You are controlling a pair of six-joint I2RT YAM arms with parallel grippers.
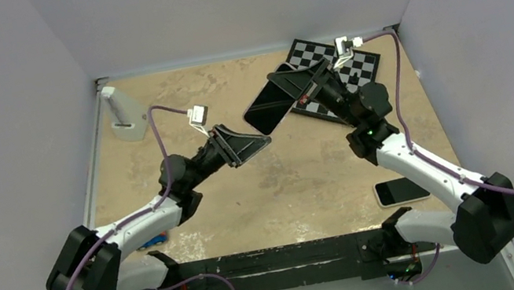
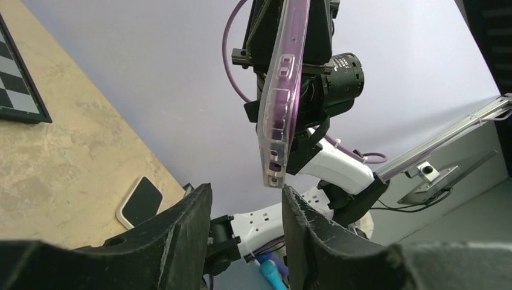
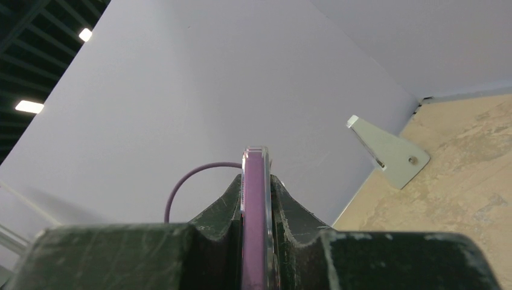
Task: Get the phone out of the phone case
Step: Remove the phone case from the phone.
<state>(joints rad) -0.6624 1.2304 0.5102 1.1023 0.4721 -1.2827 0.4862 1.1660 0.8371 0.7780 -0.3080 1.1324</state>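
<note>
Phone (image 1: 269,107) is sitting inside the translucent phone case (image 2: 279,90), and both are hanging in the air above the tabletop (image 1: 284,180), close to the chessboard (image 1: 340,70). The right end effector (image 3: 256,181) is clamping narrowly on the two flat faces at one end. This is leaving the long edges and the far end free for the other arm. The left end effector (image 2: 246,193) is hovering just below that free end with its jaws moderately apart, holding nothing and touching nothing. I judge that it is lining up to catch the rim of the case and peel it away while the right side is steadying the phone. Through the case edge a purple tint is showing. No brand, label or writing is readable on the case, on the phone, or on the second white-rimmed phone (image 1: 401,190) lying on the tabletop beside the right arm.
</note>
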